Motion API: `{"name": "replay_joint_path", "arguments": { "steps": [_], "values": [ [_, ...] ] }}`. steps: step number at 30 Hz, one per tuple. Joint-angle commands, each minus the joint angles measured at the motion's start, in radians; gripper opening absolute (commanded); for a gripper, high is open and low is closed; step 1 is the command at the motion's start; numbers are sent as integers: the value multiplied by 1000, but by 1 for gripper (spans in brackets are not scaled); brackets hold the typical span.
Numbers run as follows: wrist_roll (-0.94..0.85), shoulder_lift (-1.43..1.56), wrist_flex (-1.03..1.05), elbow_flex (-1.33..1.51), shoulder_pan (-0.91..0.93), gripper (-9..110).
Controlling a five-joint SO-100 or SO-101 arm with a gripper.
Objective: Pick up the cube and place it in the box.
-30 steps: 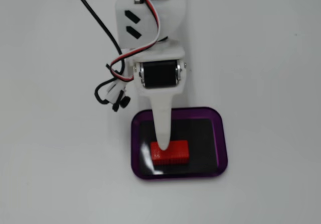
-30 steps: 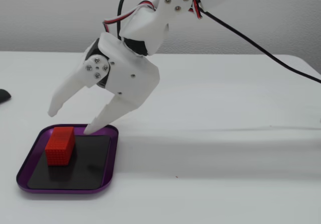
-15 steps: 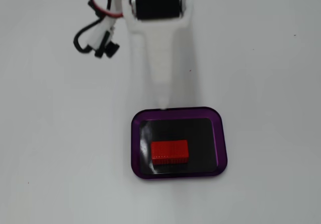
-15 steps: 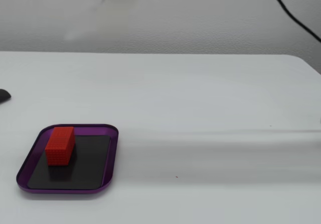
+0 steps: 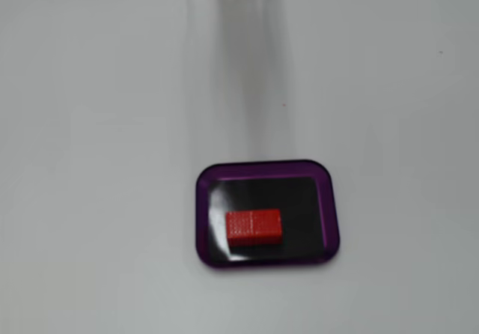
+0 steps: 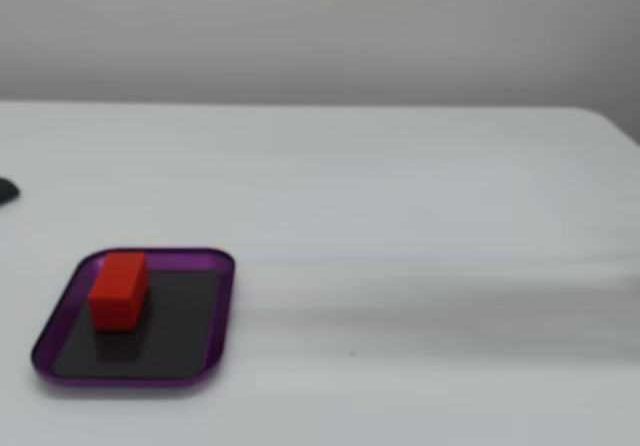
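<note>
Landmark: shallow purple-rimmed tray with black flat bottom [image 5: 203,222] [image 6: 218,316] on white table [image 5: 90,199].

- Left of tray: bare table; small dark object [image 6: 5,190] at far left edge, too little showing to identify.
- Inside tray: small bright red dotted block [image 5: 254,226] [image 6: 118,288], flat on black bottom, left of centre (top-down view), long axis across picture. Touching no rim. Tray otherwise empty.
- Right of tray: bare table.
- Pincer: out of both frames; only pale blur at top edge above tray. Open or closed, cannot tell. Block free, nothing gripping it.
- Judgement: placement looks complete.
</note>
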Motion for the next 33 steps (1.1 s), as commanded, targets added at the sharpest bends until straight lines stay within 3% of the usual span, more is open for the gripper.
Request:
{"name": "replay_joint_path", "arguments": {
  "steps": [1,8,15,20,24,33],
  "values": [
    [5,187,-175,339,6,17],
    [14,653,-433,874,6,17],
    [49,1098,-305,1129,3,17],
    [190,1023,-232,1138,5,14],
    [193,1023,-229,1138,6,-2],
    [193,1023,-239,1138,6,0]
  ]
}}
